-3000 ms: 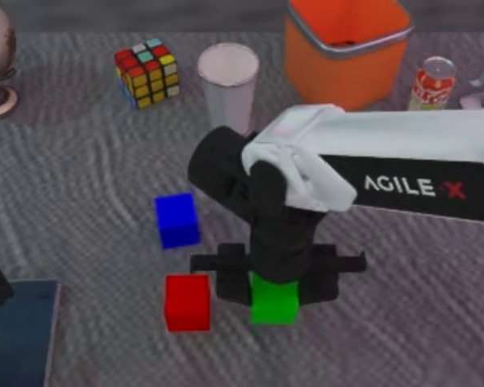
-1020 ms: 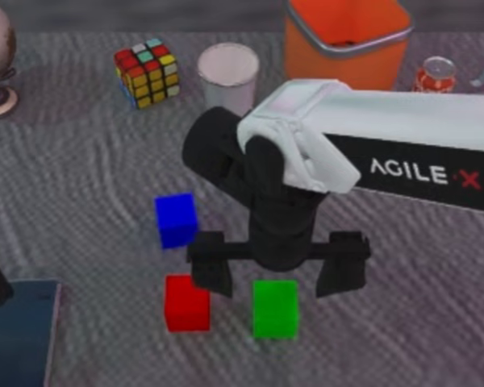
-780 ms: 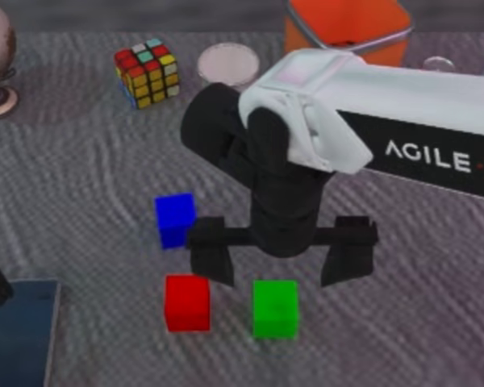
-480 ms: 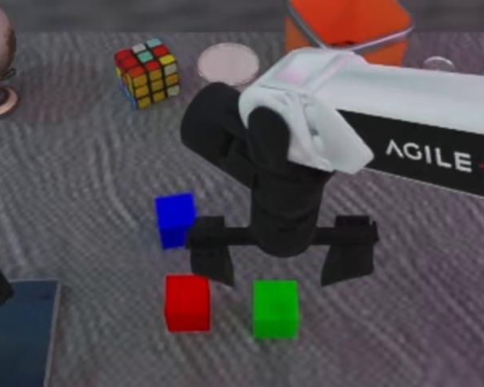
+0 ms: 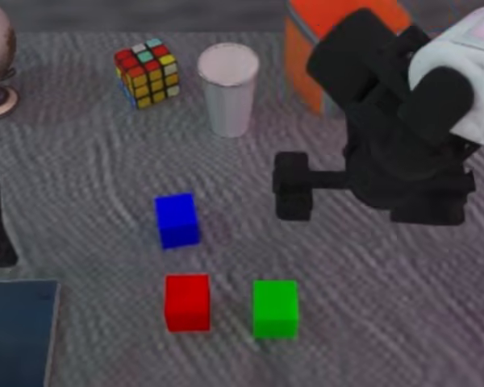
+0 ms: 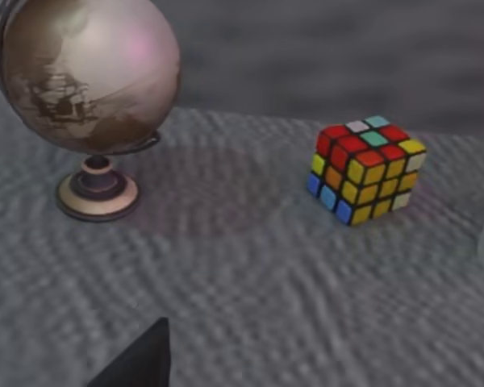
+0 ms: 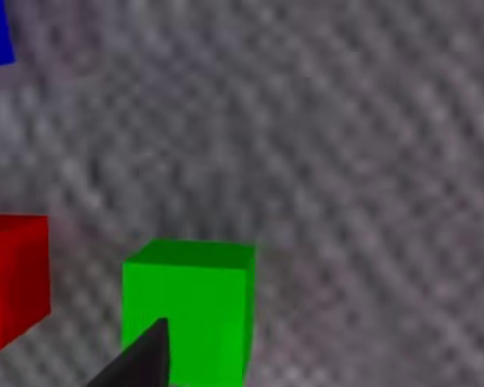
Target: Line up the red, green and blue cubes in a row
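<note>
**Green cube set down, right tool pulled clear**

Your right tool has let go of the green cube and withdrawn toward 2 o'clock, jaws spread and empty. The green cube now rests on the bench just beside the red cube, at its 3 o'clock. The blue cube sits apart at the red one's 12 o'clock, so the row likely lacks it. Count three plain cubes, one per colour. Left tool: cannot tell.
</note>
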Available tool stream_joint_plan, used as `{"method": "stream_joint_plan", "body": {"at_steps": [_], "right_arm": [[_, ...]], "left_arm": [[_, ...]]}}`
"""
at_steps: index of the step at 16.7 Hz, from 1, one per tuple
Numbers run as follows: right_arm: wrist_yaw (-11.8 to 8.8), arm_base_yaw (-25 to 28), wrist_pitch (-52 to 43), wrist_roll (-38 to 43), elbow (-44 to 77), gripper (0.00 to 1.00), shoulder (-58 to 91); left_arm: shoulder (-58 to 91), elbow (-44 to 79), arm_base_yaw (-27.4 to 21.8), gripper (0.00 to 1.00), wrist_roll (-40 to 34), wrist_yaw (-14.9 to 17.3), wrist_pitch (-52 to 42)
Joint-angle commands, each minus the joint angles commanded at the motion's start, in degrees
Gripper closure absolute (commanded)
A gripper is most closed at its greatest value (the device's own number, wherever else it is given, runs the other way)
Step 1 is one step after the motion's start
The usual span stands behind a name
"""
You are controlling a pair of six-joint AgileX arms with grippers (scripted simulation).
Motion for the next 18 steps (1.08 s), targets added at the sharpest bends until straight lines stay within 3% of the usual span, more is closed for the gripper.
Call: {"method": "stream_joint_plan", "body": {"at_steps": [5,9,13,18], "right_arm": [[2.98,-10.91,12.83,-11.62,-21.01,0.00,-27.98],[3.16,-20.83,24.51,-21.82,-41.26,0.00,-51.69],[1.36,-29.47,36.12,-30.47,-58.88,0.00,-72.11],[-2.84,-36.85,49.11,-37.33,-72.79,0.00,-87.68]], "left_arm": [[29.39,22.28,-6.08,0.00,-8.42,-0.11,-15.14],[53.68,40.18,-11.33,0.00,-15.47,-0.03,-28.16],[74.25,56.87,-16.26,0.00,-21.98,0.12,-39.97],[93.62,72.93,-20.82,0.00,-27.96,0.13,-50.31]]}}
